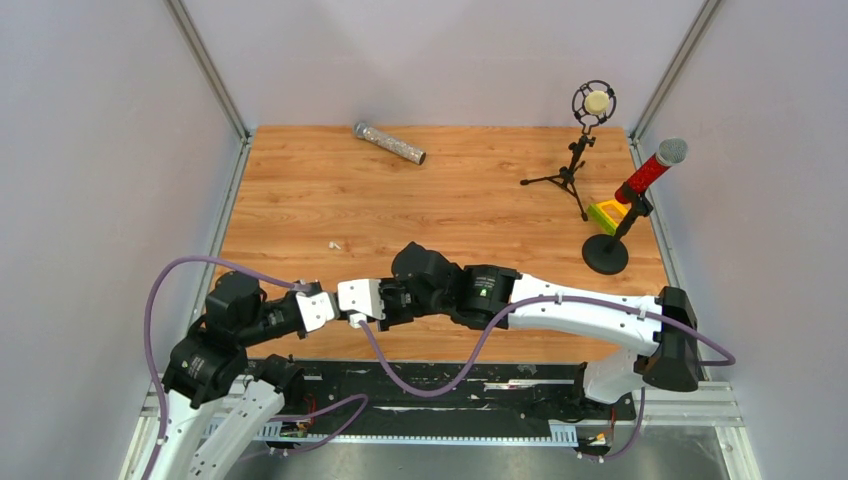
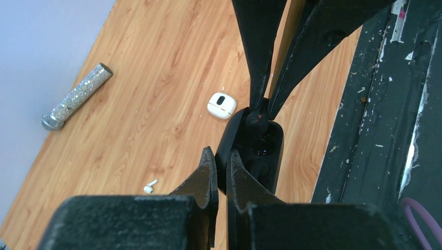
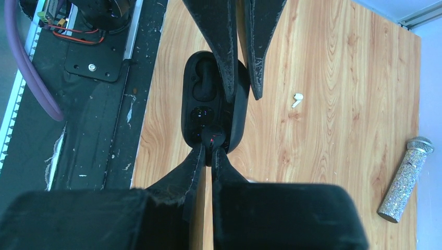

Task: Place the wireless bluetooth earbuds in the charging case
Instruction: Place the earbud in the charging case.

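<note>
The open black charging case [image 2: 260, 156] [image 3: 200, 99] is held well above the wood table, near its front edge. My left gripper [image 2: 220, 152] is shut on the case's side wall. In the right wrist view its fingers [image 3: 229, 73] reach down from the top. My right gripper [image 3: 209, 150] is shut on the black earbud [image 3: 211, 138] [image 2: 255, 122], which shows a red light. It holds the earbud at the end of the case; I cannot tell whether it is seated. A whitish earbud [image 2: 221, 105] lies on the wood just beyond the case. The top view hides the case under both wrists.
A glittery silver microphone [image 1: 390, 143] [image 2: 78, 96] [image 3: 406, 179] lies at the back left. At the right stand a small tripod microphone [image 1: 575, 165], a red microphone on a round base [image 1: 620, 215] and a yellow-green block [image 1: 603, 214]. A white fleck [image 1: 335, 244] [image 2: 150, 186] [image 3: 297, 100] lies on the wood.
</note>
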Action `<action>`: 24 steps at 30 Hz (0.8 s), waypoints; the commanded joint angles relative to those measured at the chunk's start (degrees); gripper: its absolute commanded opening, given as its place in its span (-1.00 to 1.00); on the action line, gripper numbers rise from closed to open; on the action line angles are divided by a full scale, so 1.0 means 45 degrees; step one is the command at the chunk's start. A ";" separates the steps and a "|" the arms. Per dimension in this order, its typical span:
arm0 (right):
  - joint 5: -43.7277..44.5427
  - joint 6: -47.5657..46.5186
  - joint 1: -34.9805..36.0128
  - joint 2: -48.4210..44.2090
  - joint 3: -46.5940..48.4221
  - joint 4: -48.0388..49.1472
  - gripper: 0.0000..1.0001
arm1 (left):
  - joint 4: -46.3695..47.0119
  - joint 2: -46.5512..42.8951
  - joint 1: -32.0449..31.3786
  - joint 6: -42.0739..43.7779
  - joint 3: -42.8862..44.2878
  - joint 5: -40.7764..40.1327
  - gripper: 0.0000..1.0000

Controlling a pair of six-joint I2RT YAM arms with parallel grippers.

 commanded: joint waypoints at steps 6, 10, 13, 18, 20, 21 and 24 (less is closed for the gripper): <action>-0.0634 -0.0345 0.0098 0.0186 0.0826 -0.0452 -1.00 | 0.0972 0.0199 0.0022 -0.0304 0.0378 0.0067 -1.00; -0.0849 -0.0354 0.0109 0.0340 0.0961 -0.0768 -1.00 | 0.1067 0.0261 0.0022 -0.0307 0.0431 0.0011 -1.00; -0.1046 -0.0278 0.0109 0.0571 0.1233 -0.1007 -1.00 | 0.1115 0.0279 0.0021 -0.0228 0.0391 -0.0121 -1.00; -0.1044 -0.0276 0.0109 0.0723 0.1431 -0.1031 -1.00 | 0.1093 0.0289 0.0022 -0.0089 0.0363 -0.0124 -1.00; -0.0991 -0.0309 0.0109 0.0810 0.1447 -0.1029 -1.00 | 0.1125 0.0283 0.0022 -0.0110 0.0380 0.0042 -1.00; -0.0976 -0.0332 0.0109 0.0841 0.1448 -0.1027 -1.00 | 0.1150 0.0282 0.0022 -0.0131 0.0368 0.0045 -1.00; -0.0928 -0.0388 0.0128 0.1047 0.1500 -0.1049 -1.00 | 0.1304 0.0282 0.0022 -0.0217 0.0291 -0.0091 -1.00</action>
